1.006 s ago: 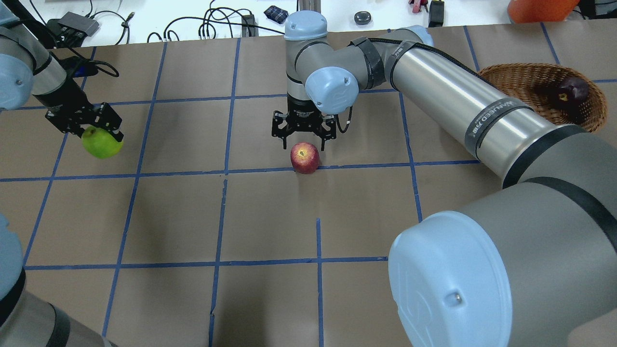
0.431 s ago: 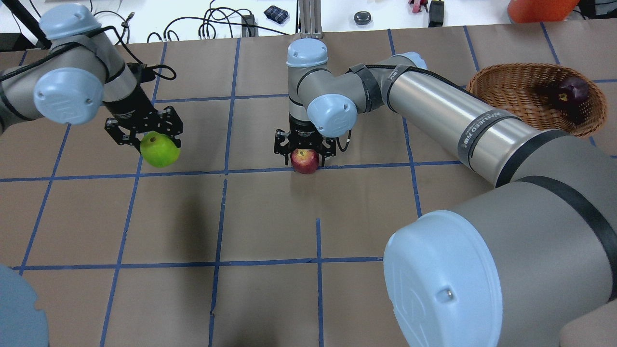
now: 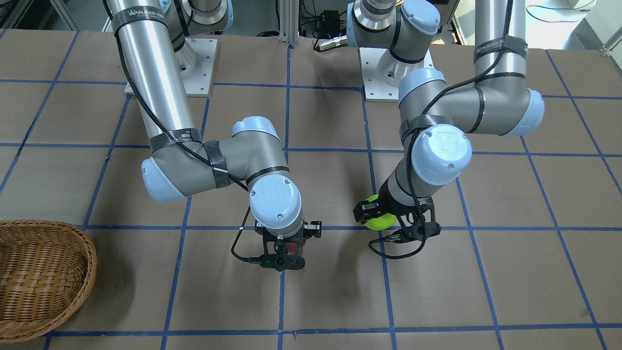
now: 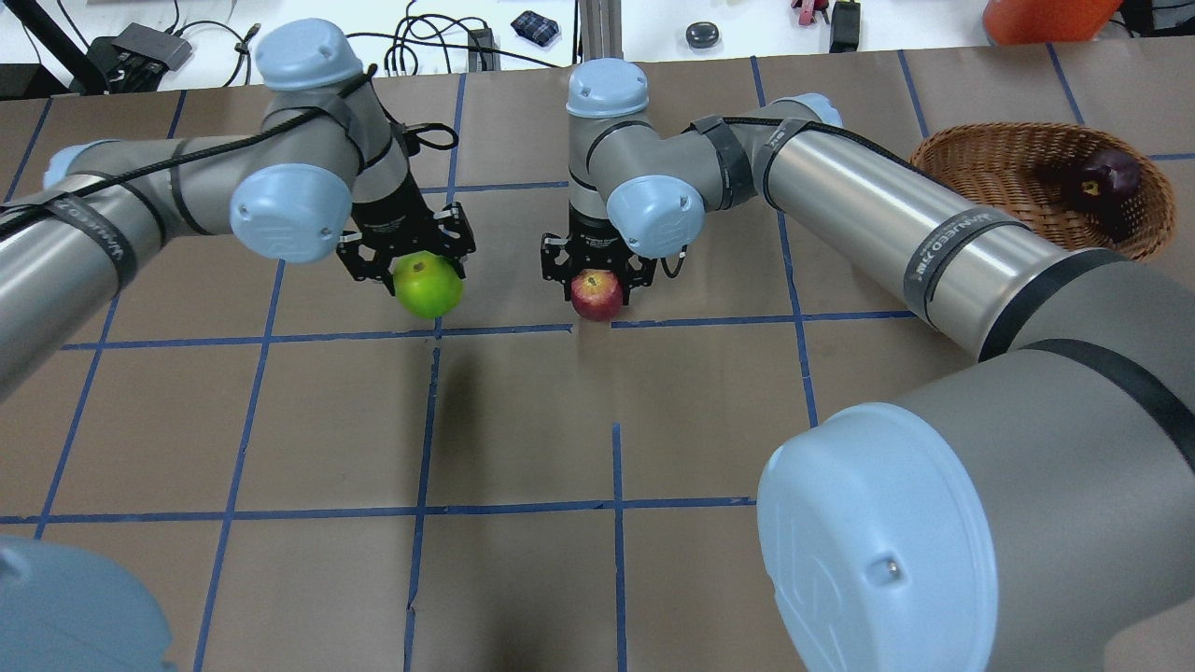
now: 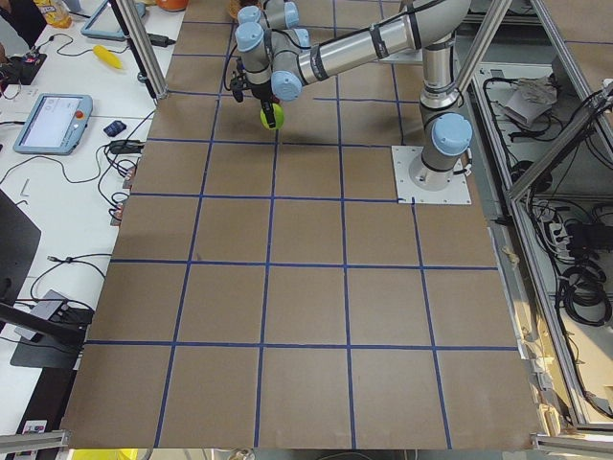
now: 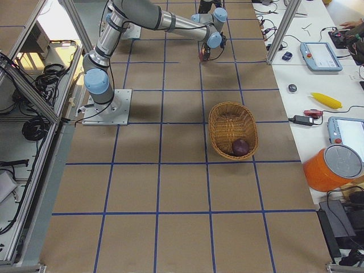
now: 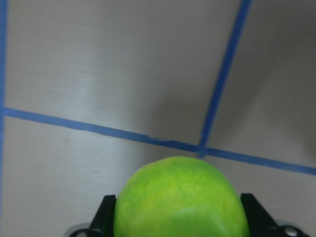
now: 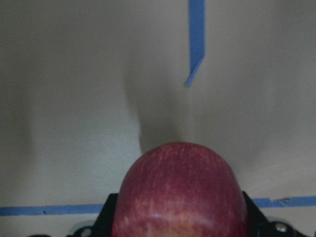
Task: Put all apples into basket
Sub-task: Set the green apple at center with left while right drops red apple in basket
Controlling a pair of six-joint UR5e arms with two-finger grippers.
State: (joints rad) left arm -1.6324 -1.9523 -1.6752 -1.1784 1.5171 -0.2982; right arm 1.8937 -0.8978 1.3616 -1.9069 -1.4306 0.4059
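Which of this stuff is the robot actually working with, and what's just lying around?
Part of the job:
- green apple, held in the left hand
- red apple, held in the right hand
- dark maroon apple, lying in the wicker basket

Just lying about, off to the side:
- orange tub
- yellow object
- handheld screen
- cables

The lime-green apple (image 4: pixel 428 287) is showing bright skin with faint yellowish mottling. The red apple (image 4: pixel 597 294) is showing fine pale streaks over crimson. The maroon apple (image 4: pixel 1109 175) is looking nearly purple-black; the basket (image 4: pixel 990 163) is showing tan-brown woven wicker. Brown paper with a blue tape grid is covering the table (image 4: pixel 523 420).
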